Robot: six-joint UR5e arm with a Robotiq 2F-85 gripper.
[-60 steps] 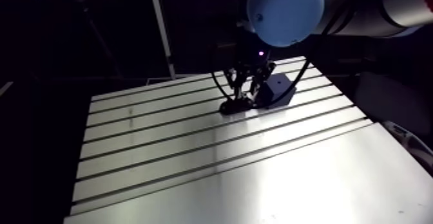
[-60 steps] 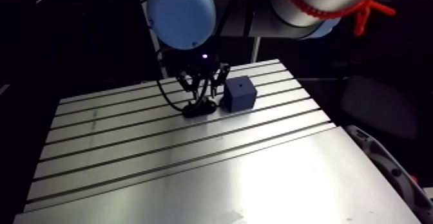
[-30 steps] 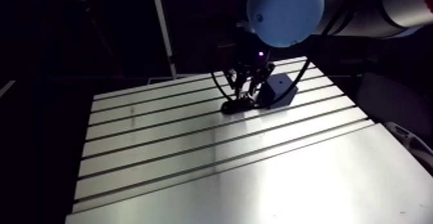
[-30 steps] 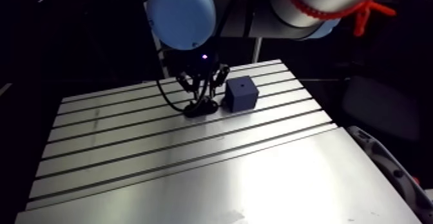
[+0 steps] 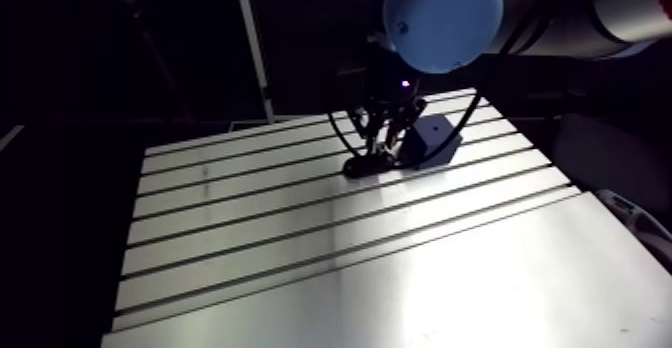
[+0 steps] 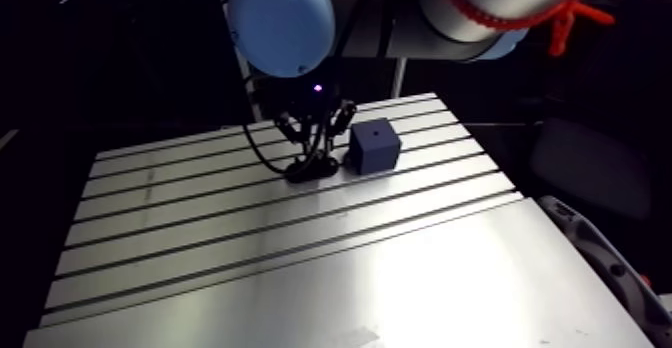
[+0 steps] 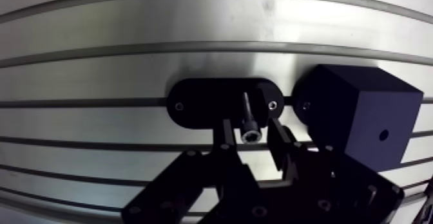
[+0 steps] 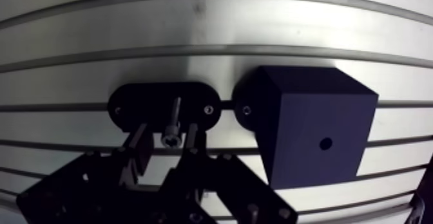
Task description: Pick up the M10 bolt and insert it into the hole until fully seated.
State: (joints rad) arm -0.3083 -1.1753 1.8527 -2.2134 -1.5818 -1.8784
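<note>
no readable text, no labels, no numbers

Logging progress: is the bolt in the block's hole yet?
Out. The bolt stands in its black holder, within the gripper; the hole in the block is empty.

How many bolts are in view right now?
1. The bolt stands head-up in the black oval holder, straddled by the open gripper, beside the dark block. Anything under the gripper would be hidden.
</note>
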